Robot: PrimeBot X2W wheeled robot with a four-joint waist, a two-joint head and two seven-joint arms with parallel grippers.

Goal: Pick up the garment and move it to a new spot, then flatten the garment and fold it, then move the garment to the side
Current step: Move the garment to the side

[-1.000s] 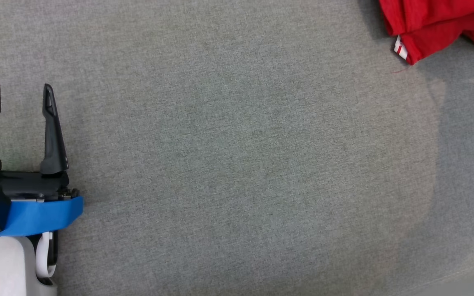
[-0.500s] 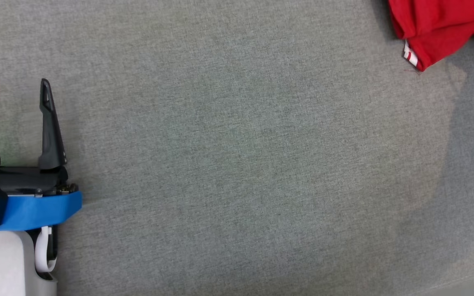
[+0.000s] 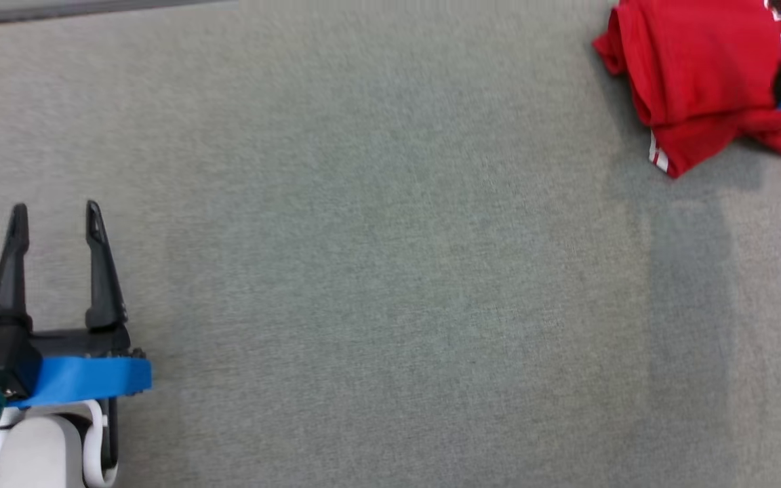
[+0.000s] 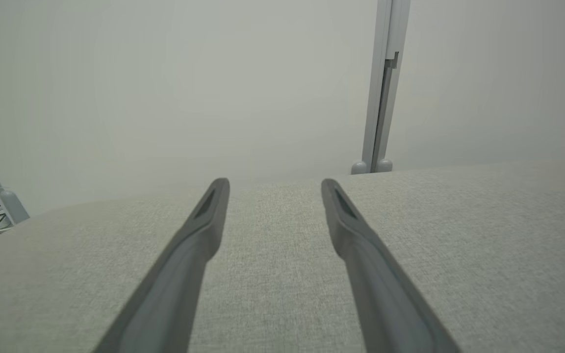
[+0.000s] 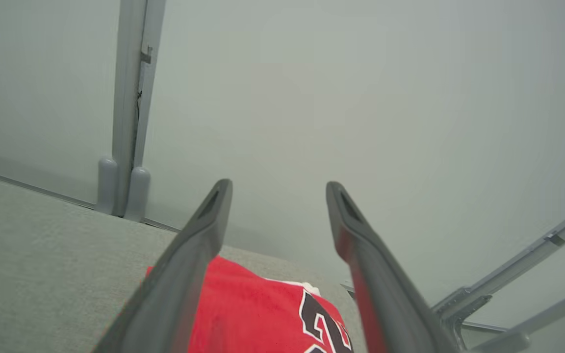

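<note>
The table [image 3: 390, 271] is one broad sheet of grey woven cloth, flat and finely grained. Its far edge shows as a darker strip along the head view's top left. The wide middle stretch between the two arms lies open.

The garment [image 3: 689, 81] sits at the far right of the table, a bright red bundle of soft knit folded over on itself in rounded lobes. A small white label [image 3: 659, 159] sticks out at its near corner. In the right wrist view it bears a black numeral [image 5: 319, 314] outlined in white and lies close to the table's far edge.

The right tool [image 5: 278, 191] is held well above the garment with its two long dark tapered fingers spread wide and nothing pinched between them. Behind it are a smooth pale wall [image 5: 361, 98] and grey metal struts [image 5: 523, 274] slanting off past the table's corner.

The left tool [image 3: 55, 213] is at the near left, well apart from the garment. Its fingers are likewise spread and empty over bare cloth, and a band of blue tape [image 3: 85, 379] wraps its wrist. Ahead of it the table ends in a straight edge, with an upright grey post [image 4: 383, 98] beyond.
</note>
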